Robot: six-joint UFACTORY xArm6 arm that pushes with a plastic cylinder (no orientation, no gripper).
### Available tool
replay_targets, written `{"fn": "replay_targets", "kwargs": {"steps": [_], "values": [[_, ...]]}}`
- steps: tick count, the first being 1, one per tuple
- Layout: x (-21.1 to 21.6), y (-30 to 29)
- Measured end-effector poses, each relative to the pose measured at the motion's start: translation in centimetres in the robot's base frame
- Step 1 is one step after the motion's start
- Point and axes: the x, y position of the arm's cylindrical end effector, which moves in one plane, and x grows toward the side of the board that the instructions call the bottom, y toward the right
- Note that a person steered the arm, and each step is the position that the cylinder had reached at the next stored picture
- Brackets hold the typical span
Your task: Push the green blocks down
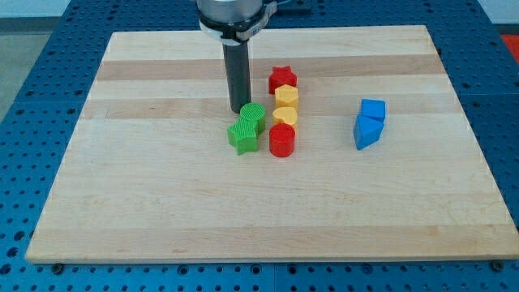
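- Two green blocks are located near the middle of the wooden board [146, 203], left of a column of red and yellow blocks.
- The upper green block [253, 115], of rounded ribbed shape, is touching the green star block [242, 136], which lies below it and slightly toward the view's left.
- My tip [240, 109] is set on the board at the upper left edge of the upper green block, touching it or just beside it; contact cannot be confirmed.
- No jaws are fitted: the arm ends in a straight dark rod, so no released or clenched state applies.
- The rod rises toward the view's top into a metallic housing [235, 12] cut off by the frame edge.
- Just right of the green pair, a column is formed, from top to bottom, by a red star block [282, 79], a yellow block [286, 97], a second yellow block [285, 115] and a red cylinder block [281, 140].
- The column members are touching or nearly touching one another.
- Two blue blocks are placed well apart toward the view's right: a blue cube-like block [374, 109] and a blue wedge-like block [364, 131], touching each other.
- The board rests on a blue perforated surface [32, 65].
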Motion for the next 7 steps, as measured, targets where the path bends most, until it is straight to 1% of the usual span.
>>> {"fn": "replay_targets", "kwargs": {"steps": [2, 3, 4, 5, 6, 7], "values": [[5.2, 0.0], [5.4, 0.0], [1.4, 0.2], [-2.0, 3.4], [-2.0, 4.1], [-0.8, 5.2]]}}
